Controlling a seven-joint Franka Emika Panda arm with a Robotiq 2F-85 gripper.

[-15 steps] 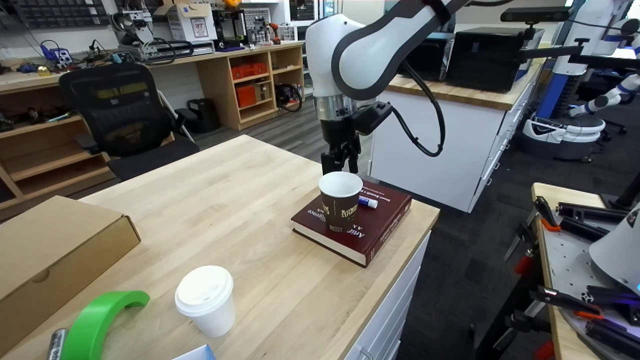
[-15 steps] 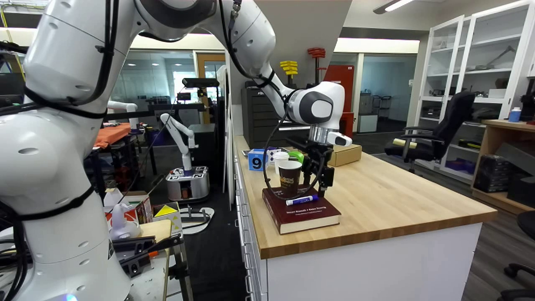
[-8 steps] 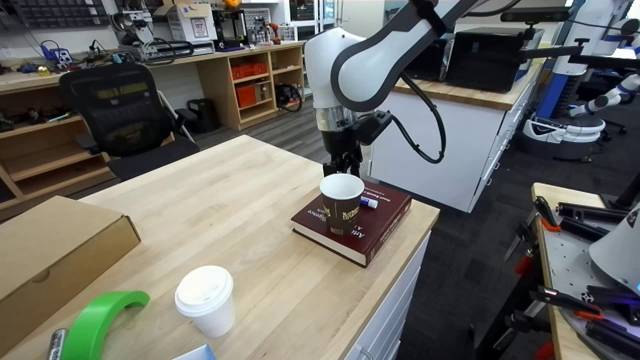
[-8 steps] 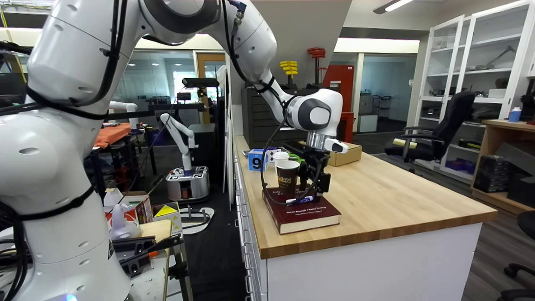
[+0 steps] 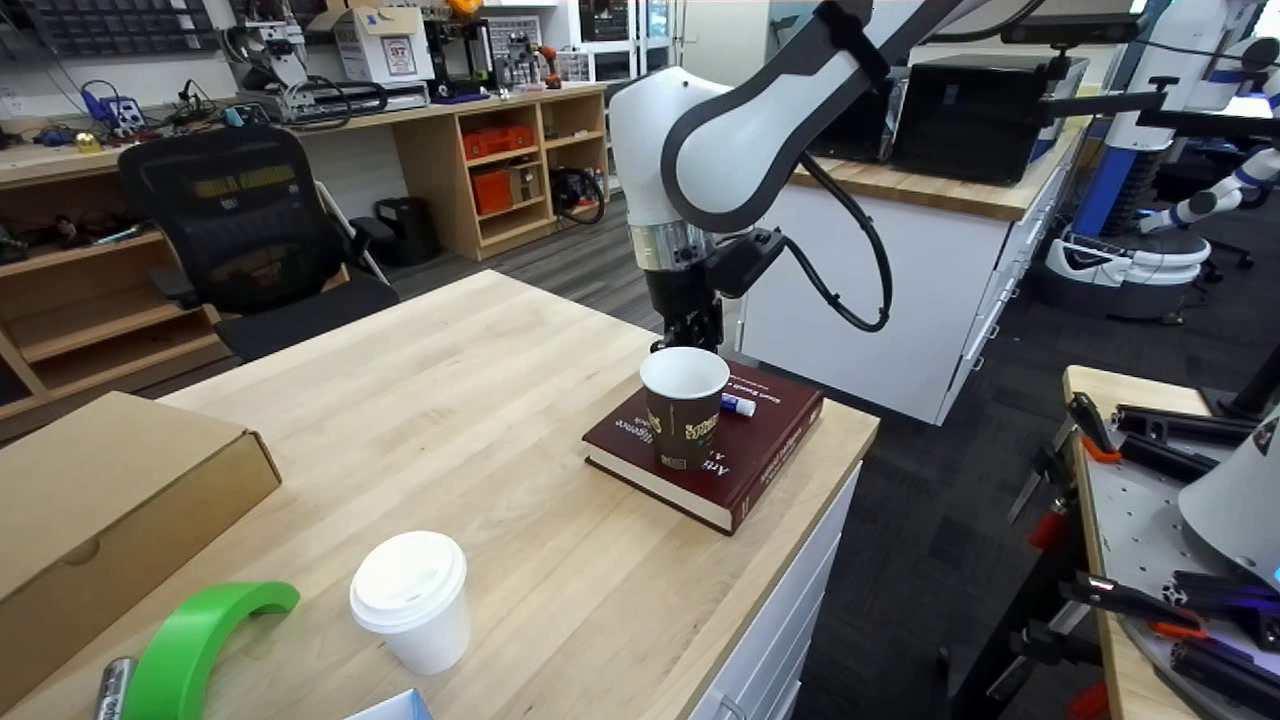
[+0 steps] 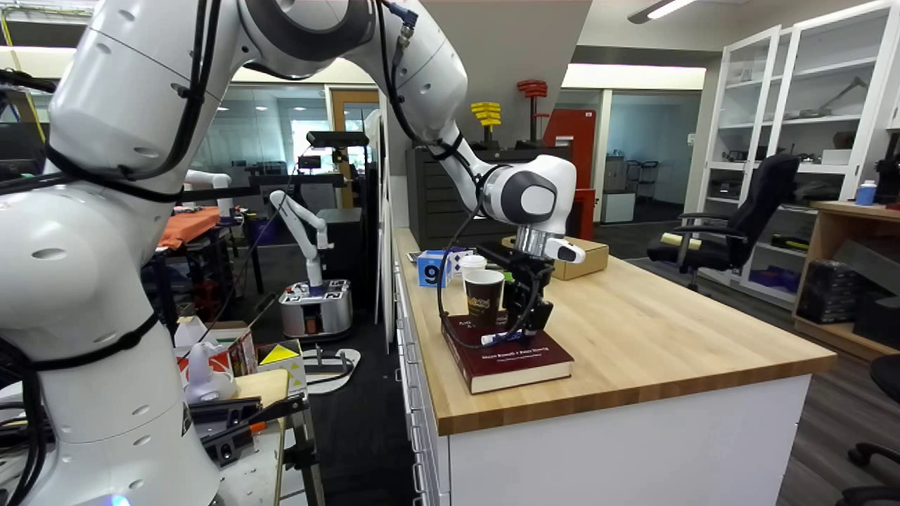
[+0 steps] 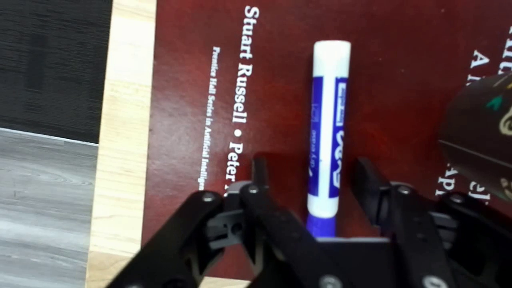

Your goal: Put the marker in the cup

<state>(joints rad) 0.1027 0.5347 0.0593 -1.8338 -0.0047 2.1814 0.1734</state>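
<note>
A white and blue marker [image 7: 328, 104] lies flat on a dark red book, seen nearly whole in the wrist view. My gripper [image 7: 312, 170] is down around its capped end, one finger [image 7: 260, 174] to each side. Red cover shows between the marker and both fingers, so the jaws stand partly open and hold nothing. The brown cup [image 5: 683, 428] with a white rim stands upright on the same book, close beside the gripper. Its side [image 7: 480, 136] enters the wrist view at the right. In an exterior view the cup hides the fingertips and most of the marker [image 5: 738, 404].
The book [image 6: 517, 365] lies near a corner of the wooden table [image 6: 689, 337]. A lidded white cup [image 5: 412, 600], a green arch [image 5: 190, 645] and a cardboard box [image 5: 130, 500] stand farther along. A blue number cube [image 6: 431, 268] is behind the cups. The arm's cable loops in front of the cup.
The gripper has come down to the book over the marker, and its fingers have drawn nearer each other. The brown cup has shifted very slightly. The marker lies where it was.
</note>
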